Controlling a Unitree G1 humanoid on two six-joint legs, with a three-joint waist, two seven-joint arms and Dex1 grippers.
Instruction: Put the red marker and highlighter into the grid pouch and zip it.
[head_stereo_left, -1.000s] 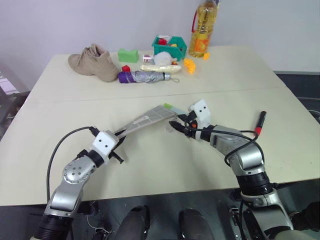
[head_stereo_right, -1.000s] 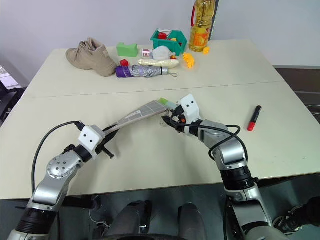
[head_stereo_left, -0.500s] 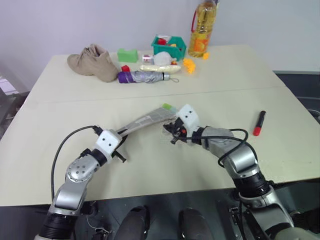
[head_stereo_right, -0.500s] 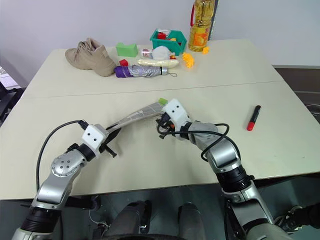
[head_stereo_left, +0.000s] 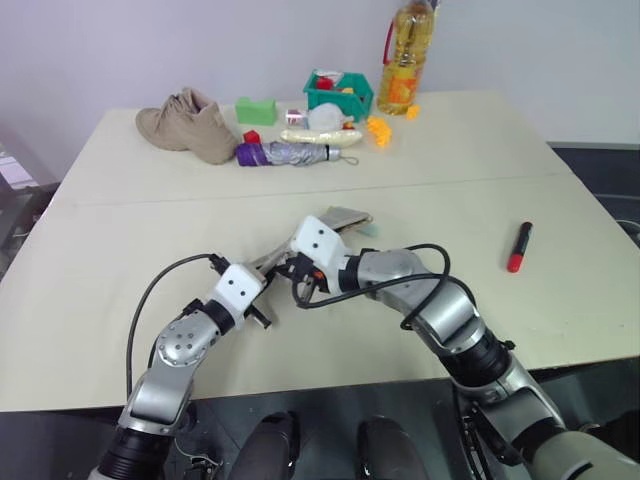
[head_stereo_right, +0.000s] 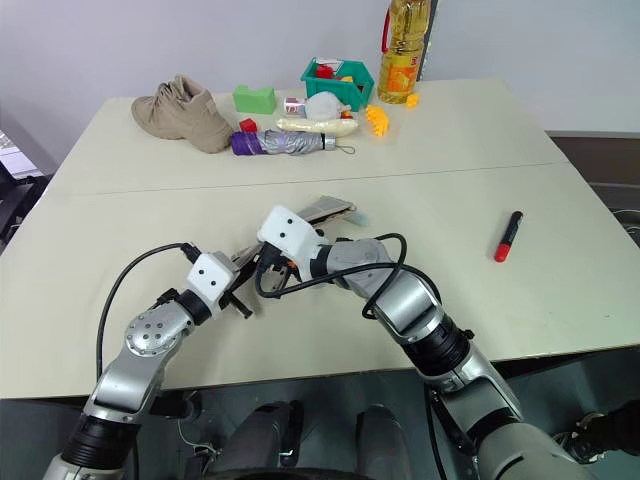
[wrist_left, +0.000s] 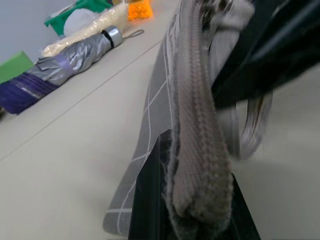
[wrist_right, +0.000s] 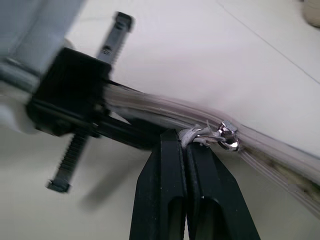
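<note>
left gripper (head_stereo_left: 268, 312) jaws closed (level) | right gripper (head_stereo_left: 298, 275) jaws closed, crossed leftward

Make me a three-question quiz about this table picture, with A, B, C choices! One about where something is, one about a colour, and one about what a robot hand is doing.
1. Where is the red marker?
A. on the table to the robot's right
B. inside the green basket
C. under the shoe

2. What colour is the basket at the far side?
A. blue
B. green
C. pink

3. What is the left gripper doing?
A. hanging open in the air
B. shut on the grid pouch
C. holding the bottle

Answers:
1 A, it lies alone on the tabletop at the right.
2 B, its walls are green.
3 B, the left wrist view shows its fingers pinching the pouch's edge.
</note>
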